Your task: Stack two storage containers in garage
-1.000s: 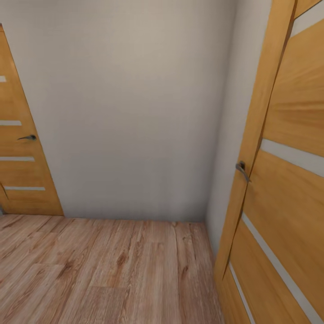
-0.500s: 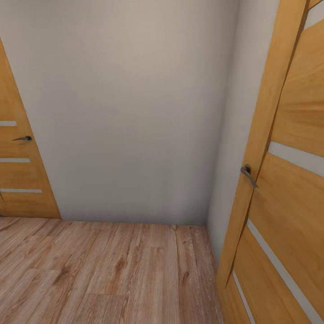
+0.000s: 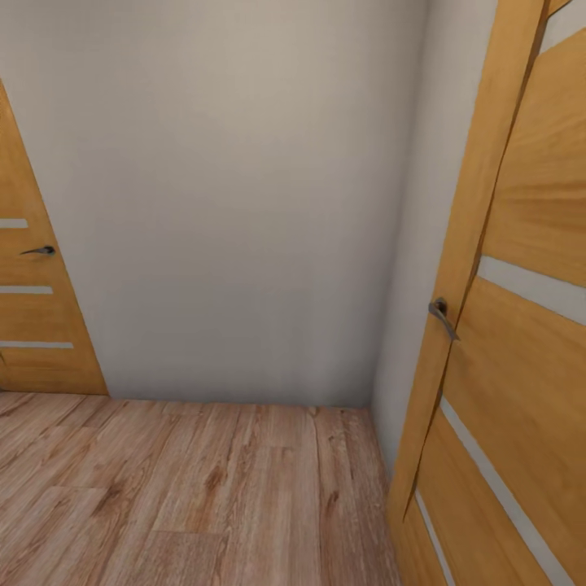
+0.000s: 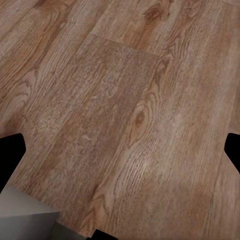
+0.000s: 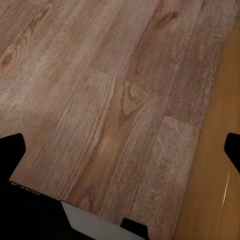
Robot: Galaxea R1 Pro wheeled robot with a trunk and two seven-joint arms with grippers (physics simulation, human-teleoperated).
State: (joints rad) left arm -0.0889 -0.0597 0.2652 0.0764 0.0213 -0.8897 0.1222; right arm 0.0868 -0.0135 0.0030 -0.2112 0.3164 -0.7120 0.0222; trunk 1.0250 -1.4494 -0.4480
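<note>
Left gripper [image 4: 120,150] hangs over the wood plank floor [image 4: 125,100], pointed down at it; its two dark fingertips [image 4: 10,152] sit wide apart at opp. edges of the left wrist view, w/ bare planks between, nothing held. Right gripper [image 5: 120,150] same pose: fingertips [image 5: 11,150] spread wide, empty, over planks, w/ a honey-coloured door panel [image 5: 220,150] just beside it on the right. A pale grey robot part shows at the near edge of each wrist view.

Head view: a corner, plain pale wall [image 3: 244,203] ahead. Right door [image 3: 505,325] stands near, lever handle [image 3: 440,316] facing the corner. Left door [image 3: 32,309] further off, shut, small dark handle [image 3: 39,251]. Plank flooring, so not garage yet.
</note>
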